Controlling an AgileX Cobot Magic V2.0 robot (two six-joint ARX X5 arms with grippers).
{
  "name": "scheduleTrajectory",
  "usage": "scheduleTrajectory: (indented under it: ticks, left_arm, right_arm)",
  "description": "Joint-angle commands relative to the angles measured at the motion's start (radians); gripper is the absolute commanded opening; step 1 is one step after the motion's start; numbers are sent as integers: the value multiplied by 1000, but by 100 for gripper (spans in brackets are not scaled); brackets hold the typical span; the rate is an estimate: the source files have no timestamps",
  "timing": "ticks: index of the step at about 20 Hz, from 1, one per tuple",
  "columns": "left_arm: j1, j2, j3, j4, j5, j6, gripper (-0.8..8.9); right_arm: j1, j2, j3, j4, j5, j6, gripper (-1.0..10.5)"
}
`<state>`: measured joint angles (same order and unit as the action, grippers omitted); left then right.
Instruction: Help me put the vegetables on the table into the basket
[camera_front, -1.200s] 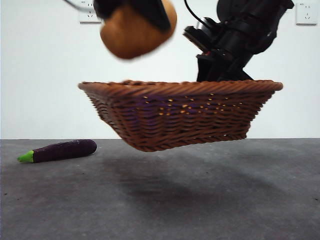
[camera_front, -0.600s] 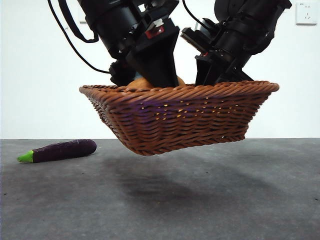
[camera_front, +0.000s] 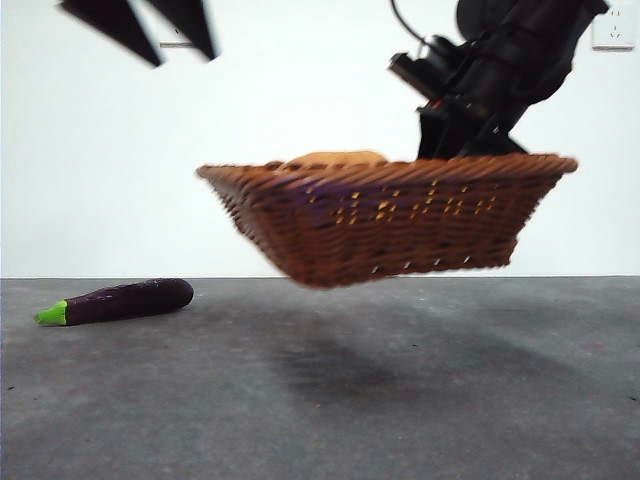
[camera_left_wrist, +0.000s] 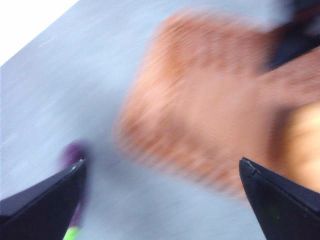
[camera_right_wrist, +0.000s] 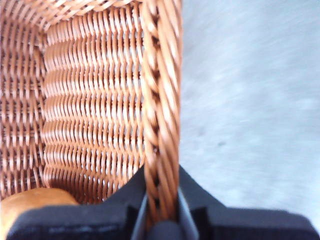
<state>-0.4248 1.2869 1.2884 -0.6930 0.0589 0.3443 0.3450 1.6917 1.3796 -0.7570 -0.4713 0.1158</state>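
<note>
One claw, the left (camera_front: 165, 40), has risen open from the basket (camera_front: 390, 225), leaving the potato (camera_front: 335, 159) inside; right claw (camera_right_wrist: 161, 220) clamps the rim.

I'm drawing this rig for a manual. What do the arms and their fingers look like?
Both arms are black. The left gripper has two flat, matte black fingers tapering to wedge-shaped points. The right gripper has blocky black fingers below a bulky, angular black wrist housing, with a thin black cable looping above it. Any markings are too blurred to make out.
</note>
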Motion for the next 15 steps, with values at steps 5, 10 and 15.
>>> scheduleTrajectory:
  ticks: [5,10,15]
  left_arm:
    - [288,175,-2,177,122,154,530]
    - [357,509,191,157,171,166,531]
    - [359,763,475,-39,181,235,530]
  right_arm:
    - [-80,-202,-2,-53,-17,-40,-8]
    - [-80,-304,-2,-98,-16,-66,-8]
    - [-80,-326,-2,-112,-11,-88,-8]
